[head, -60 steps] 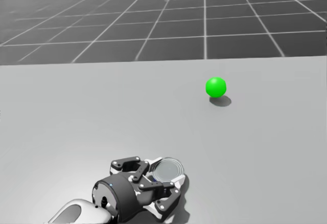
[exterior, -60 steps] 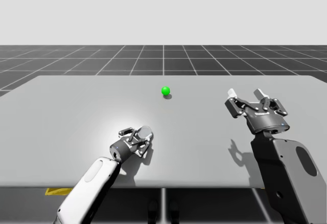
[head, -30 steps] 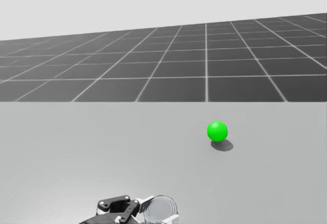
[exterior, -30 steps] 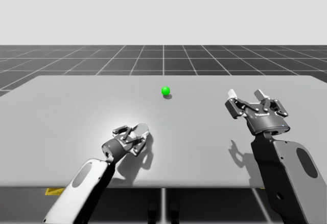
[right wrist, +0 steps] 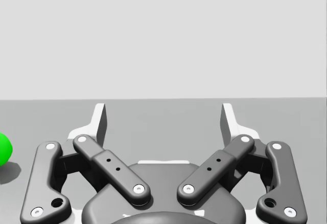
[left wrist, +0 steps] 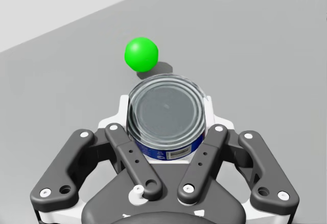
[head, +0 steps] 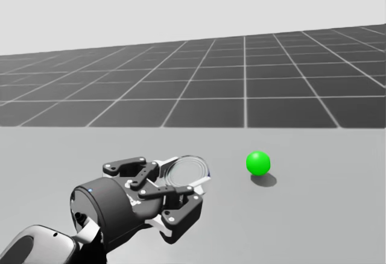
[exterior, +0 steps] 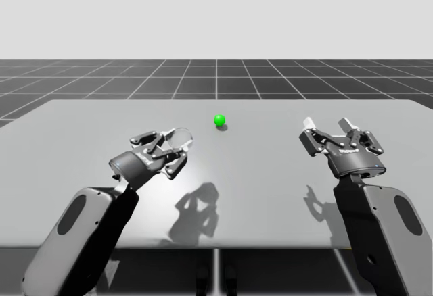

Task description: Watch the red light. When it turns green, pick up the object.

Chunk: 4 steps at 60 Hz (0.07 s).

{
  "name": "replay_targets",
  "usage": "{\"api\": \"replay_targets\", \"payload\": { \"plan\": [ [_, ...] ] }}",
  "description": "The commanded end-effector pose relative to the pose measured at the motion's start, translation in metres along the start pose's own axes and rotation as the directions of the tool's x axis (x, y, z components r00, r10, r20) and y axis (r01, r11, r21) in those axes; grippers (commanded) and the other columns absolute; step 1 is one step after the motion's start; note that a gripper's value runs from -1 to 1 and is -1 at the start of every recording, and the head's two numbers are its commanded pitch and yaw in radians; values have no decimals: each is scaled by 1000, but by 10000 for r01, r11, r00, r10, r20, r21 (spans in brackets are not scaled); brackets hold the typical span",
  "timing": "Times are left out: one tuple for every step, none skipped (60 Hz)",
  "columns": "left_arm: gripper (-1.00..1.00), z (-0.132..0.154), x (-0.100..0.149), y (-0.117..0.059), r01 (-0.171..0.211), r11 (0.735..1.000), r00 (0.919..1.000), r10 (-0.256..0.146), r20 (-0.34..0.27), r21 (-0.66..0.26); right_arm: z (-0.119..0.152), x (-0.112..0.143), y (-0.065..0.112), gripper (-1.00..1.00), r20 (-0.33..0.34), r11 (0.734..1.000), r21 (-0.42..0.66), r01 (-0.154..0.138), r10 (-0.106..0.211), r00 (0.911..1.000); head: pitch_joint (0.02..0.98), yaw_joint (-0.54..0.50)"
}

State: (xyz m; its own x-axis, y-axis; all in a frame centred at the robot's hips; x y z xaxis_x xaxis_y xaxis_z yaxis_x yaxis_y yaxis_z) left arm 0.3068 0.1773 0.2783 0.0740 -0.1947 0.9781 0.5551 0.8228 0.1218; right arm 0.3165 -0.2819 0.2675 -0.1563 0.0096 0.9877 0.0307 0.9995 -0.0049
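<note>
Above the table [exterior: 270, 194], left hand [exterior: 173, 144] clasps a silver can [left wrist: 166, 112], seemingly clear of it.
Right hand [right wrist: 163, 119] spread wide; light [exterior: 219, 119] green.

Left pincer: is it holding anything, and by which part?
Yes: the left pincer is shut on the round metal can, gripping its side wall from two sides. The right pincer is open and empty.

Light [exterior: 219, 119] glows green on the table [exterior: 81, 134]; silver round can [left wrist: 166, 114] clamped in my left gripper [head: 181, 182], held above it
</note>
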Motion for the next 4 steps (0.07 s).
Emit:
{"api": "replay_targets", "payload": {
  "plan": [
    [1000,1,50,-4,469,9948,9940,-374,1030,-909,0,0,-1,-1000,4,10000,-38,-2,2,10000,417,184],
    [1000,1,55,-4,461,9949,9929,-358,1135,-892,0,0,-1,-1000,4,10000,-34,-4,4,10000,416,185],
    [1000,1,58,-4,468,9952,9923,-364,1185,-863,0,0,-1,-1000,2,10000,-31,-5,5,10000,415,185],
    [1000,1,60,-4,495,9955,9914,-392,1247,-812,0,0,-1,-1000,-8,10000,-18,4,-4,10000,415,185]
  ]
}}
